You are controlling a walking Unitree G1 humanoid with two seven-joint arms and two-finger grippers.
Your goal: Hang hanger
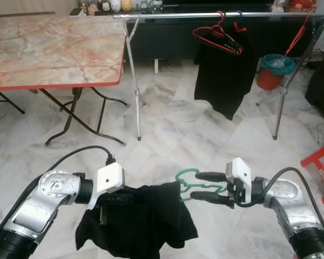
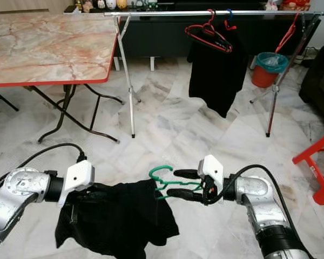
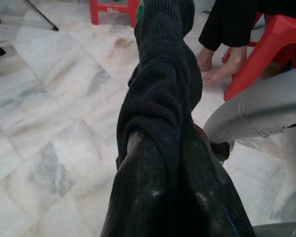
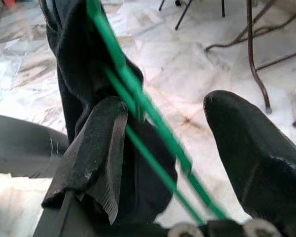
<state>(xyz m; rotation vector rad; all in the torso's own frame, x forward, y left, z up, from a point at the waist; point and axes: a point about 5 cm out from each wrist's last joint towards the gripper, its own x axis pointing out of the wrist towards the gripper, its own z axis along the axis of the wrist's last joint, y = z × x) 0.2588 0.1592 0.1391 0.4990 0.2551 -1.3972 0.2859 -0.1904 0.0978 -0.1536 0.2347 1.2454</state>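
Hanger (image 1: 193,182) is green, sitting low in front of me, well short of the rail (image 1: 216,15), with a black shirt (image 1: 137,221) draped on it. From the head cam, my right gripper (image 1: 201,186) has its fingers spread, one above and one below the hanger's neck, not squeezed onto it. Left gripper (image 1: 109,204) is buried in the shirt on the far side from the right one, clamped on the fabric. On the rail I can see a red hanger (image 1: 218,39) and a black garment (image 1: 227,75), with a marble table (image 1: 54,48) off to the rail's left.

Left wrist cam: the shirt (image 3: 160,98) is bunched between the fingers (image 3: 138,197), tile floor (image 3: 49,98) behind, plus a person's bare feet (image 3: 217,66) by a red stool (image 3: 266,49).

Right wrist cam: green wires (image 4: 138,113) run through the gap between two parted fingers (image 4: 101,143).
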